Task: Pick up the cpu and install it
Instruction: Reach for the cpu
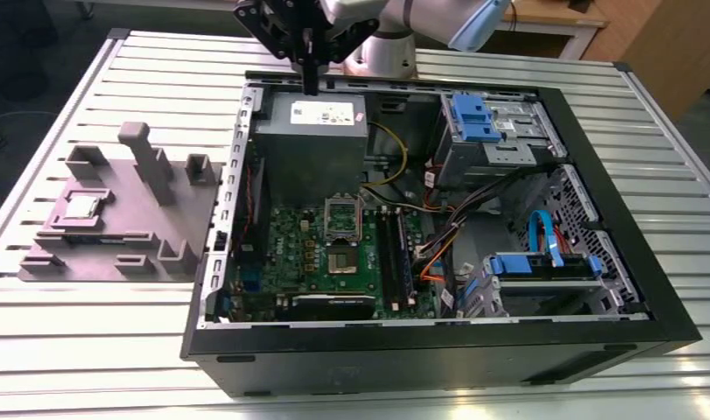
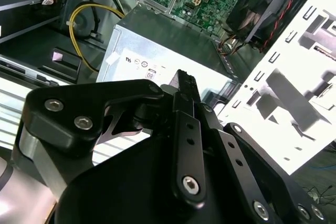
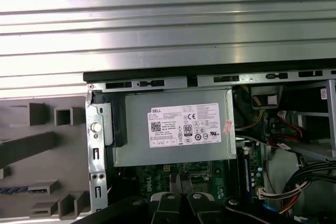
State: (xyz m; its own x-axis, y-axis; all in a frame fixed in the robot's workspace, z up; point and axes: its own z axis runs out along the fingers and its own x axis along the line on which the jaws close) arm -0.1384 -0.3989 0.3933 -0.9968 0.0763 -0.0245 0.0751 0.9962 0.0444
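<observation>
My gripper [image 1: 312,85] hangs over the grey box [image 1: 313,153], jaws shut, holding nothing. I should move over the grey tray first, then open and come straight down on the chip's edges.

You had one desk [image 1: 98,350], one open computer case [image 1: 425,359], one grey power-supply box [image 1: 313,144], one green motherboard [image 1: 296,254], one yellow cable loop [image 1: 386,150], one grey fixture block [image 1: 121,232], one cpu [image 1: 84,206] and one pincer [image 1: 312,86].

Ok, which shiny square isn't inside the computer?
The cpu, lying on the grey tray at the exterior view's left. The socket frame sits inside the case, on the green board.
</observation>
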